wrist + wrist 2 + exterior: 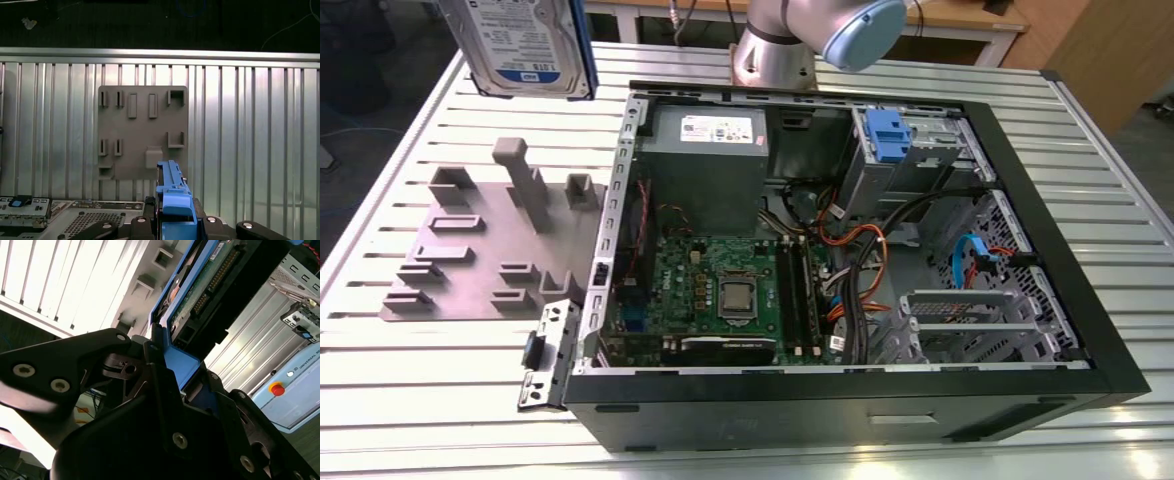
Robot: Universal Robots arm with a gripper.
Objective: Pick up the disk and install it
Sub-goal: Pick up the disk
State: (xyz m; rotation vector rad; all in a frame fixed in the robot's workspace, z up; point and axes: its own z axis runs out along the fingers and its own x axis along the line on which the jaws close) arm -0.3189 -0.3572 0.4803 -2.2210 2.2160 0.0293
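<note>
Silver-grey disk (518,48), white-and-blue label (523,22), blue frame (588,52), gripped by tool (182,371)

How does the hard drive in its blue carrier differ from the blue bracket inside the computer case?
The hard drive hangs above the table, held by the gripper; the blue bracket sits inside the computer case. The drive's carrier is filled; the bracket appears empty. Both have blue plastic.

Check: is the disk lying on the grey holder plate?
No, the disk hangs in the air, clear of the grey holder plate.
</note>
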